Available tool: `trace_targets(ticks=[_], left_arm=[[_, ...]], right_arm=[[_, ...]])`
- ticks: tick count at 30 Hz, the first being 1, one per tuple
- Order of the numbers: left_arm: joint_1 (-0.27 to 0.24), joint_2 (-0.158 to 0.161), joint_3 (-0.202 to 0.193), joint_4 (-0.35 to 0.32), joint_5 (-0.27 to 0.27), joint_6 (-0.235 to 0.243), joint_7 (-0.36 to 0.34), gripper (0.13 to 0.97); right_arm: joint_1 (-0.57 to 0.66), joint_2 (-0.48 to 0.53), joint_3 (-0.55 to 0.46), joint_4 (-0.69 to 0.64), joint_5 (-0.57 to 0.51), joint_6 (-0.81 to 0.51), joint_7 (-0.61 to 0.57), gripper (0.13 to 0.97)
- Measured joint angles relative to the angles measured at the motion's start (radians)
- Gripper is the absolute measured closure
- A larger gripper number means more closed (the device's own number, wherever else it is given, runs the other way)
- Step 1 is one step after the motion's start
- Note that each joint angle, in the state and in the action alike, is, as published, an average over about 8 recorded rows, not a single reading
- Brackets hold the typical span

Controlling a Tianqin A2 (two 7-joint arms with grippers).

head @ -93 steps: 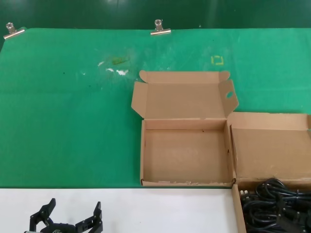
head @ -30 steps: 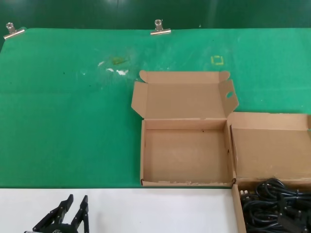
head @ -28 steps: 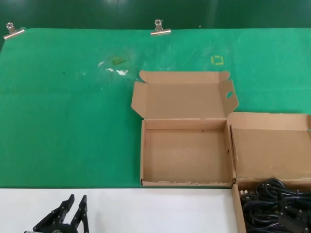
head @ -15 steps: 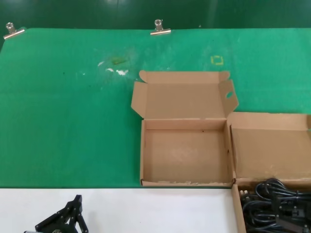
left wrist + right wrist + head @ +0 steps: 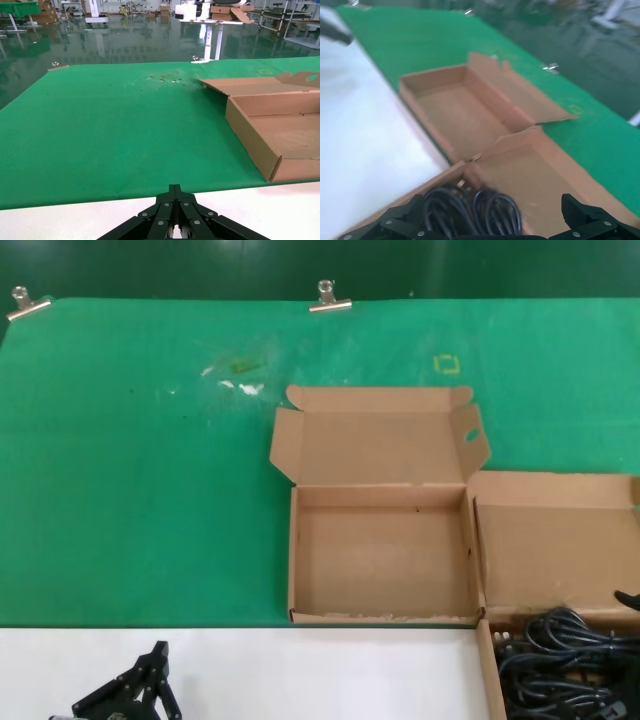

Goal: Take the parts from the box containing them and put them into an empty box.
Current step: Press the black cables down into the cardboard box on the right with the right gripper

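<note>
The empty box point(image 5: 380, 562) lies open mid-table, its lid back and a round-holed flap point(image 5: 472, 435) on one side; it also shows in the right wrist view point(image 5: 455, 107) and the left wrist view point(image 5: 280, 125). The box containing the parts point(image 5: 487, 660) sits to its right with a plain lid point(image 5: 555, 550). Black coiled cables point(image 5: 560, 670) lie in it. My right gripper point(image 5: 492, 205) is open, fingers point(image 5: 585, 215) wide apart, hovering just above the cables point(image 5: 470, 210); only a dark tip point(image 5: 630, 597) shows in the head view. My left gripper point(image 5: 150, 685) is shut and empty over the white table edge.
A green mat point(image 5: 150, 490) covers the table, held by metal clips point(image 5: 329, 297) at the back edge. A white strip point(image 5: 300, 670) runs along the front. White and yellow marks point(image 5: 240, 375) dot the mat behind the empty box.
My left gripper has closed from wide open to shut and stays at the front left. My right gripper came in over the cables and has shifted toward the right edge.
</note>
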Motion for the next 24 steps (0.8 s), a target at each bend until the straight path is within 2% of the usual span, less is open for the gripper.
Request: trace_targets(ticks=[11, 24], left_arm=[[0.000, 0.000, 0.000, 0.000, 0.000, 0.000, 0.000, 0.948], [0.000, 0.000, 0.000, 0.000, 0.000, 0.000, 0.000, 0.948]], right_arm=[[0.160, 0.025, -0.021, -0.025, -0.202, -0.281, 0.103, 0.129], [0.272, -0.019, -0.025, -0.061, -0.352, -0.433, 0.035, 0.151]])
